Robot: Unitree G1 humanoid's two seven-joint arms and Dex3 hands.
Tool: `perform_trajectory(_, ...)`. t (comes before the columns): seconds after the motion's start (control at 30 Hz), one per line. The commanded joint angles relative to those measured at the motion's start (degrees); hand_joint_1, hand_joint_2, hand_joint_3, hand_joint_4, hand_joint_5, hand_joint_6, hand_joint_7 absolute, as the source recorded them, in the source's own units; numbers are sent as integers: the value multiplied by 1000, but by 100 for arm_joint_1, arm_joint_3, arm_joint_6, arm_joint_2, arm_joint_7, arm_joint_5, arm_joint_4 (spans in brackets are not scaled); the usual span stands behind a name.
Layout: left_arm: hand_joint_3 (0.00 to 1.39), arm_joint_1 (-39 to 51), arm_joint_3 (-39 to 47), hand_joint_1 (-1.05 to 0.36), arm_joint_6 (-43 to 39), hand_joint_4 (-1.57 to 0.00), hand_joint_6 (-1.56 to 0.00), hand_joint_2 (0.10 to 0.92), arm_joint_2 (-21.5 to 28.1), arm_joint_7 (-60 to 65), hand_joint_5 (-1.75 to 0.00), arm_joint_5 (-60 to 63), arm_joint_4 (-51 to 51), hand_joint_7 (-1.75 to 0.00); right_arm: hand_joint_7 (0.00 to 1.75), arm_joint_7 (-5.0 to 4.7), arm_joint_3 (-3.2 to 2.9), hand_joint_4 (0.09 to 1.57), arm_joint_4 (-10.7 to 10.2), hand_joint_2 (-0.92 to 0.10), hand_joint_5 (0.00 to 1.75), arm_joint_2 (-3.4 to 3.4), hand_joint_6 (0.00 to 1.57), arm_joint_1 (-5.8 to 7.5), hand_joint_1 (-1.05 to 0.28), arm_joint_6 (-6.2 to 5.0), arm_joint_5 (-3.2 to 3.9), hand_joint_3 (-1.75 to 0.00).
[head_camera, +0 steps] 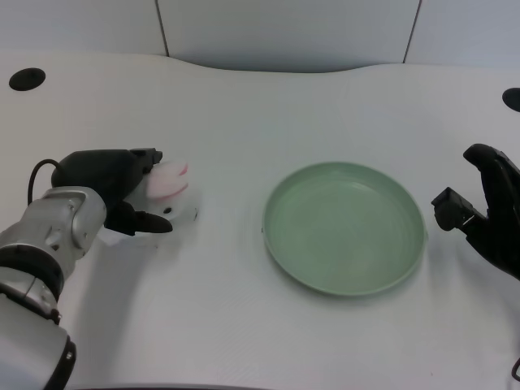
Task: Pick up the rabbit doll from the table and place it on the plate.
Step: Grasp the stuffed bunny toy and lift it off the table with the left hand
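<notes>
The black many-fingered left hand (114,188) is open around the small white rabbit doll with pink ears (169,191). Fingers go over the top of it and a thumb-ish finger (146,222) pokes out below, but it's spread wide, not holding the doll yet. Can't really tell if the doll is lifted or still resting on the surface, there's a bit of shadow right under it.

The plain white counter (244,122) is smooth and matte, with a curved cutout along the far edge. There's a round black hole-looking grommet (27,79) at the far left corner and part of another one (512,99) at the right edge. Behind the counter are pale grey wall panels (284,32) with dark seams between them.

No writing, logos or labels anywhere that I can make out.

The doll itself is soft-looking, mostly white with pink ear parts pointing toward the plate, and a tiny dark dot on its lower part. It's over at the left side of the counter, well apart from the round pale green plate with a raised rim (276,244), which is over to the right of centre.
</notes>
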Motion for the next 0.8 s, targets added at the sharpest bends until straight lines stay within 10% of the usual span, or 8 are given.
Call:
perform_trajectory(0.03,321,-25,-24,-1048,43,-271,-248,921,31,-75,-20,12,64,-5,1746,28,-57,847,-42,-921,1746,-66,792,63,-597,-28,47,-219)
perform_trajectory(0.53,322,-46,-29,-1048,100,-274,-249,921,-10,89,-16,33,73,-3,1746,73,-62,847,-58,-921,1746,-60,792,71,-597,-25,63,-219)
perform_trajectory(0.63,116,-92,-31,-955,293,-699,-544,920,-127,391,-82,70,95,-37,1746,166,-77,834,-111,-921,1746,-40,760,93,-596,-21,103,-211)
perform_trajectory(0.7,80,-154,-115,-699,420,-1203,-1138,921,-231,552,-350,172,107,-150,1746,281,-105,826,-226,-921,1746,-7,751,121,-606,-1,183,-222)
perform_trajectory(0.8,98,-239,-160,-591,438,-1391,-1340,921,-273,636,-315,236,112,-98,1746,387,-102,819,-304,-921,1746,-3,744,140,-614,2,226,-235)
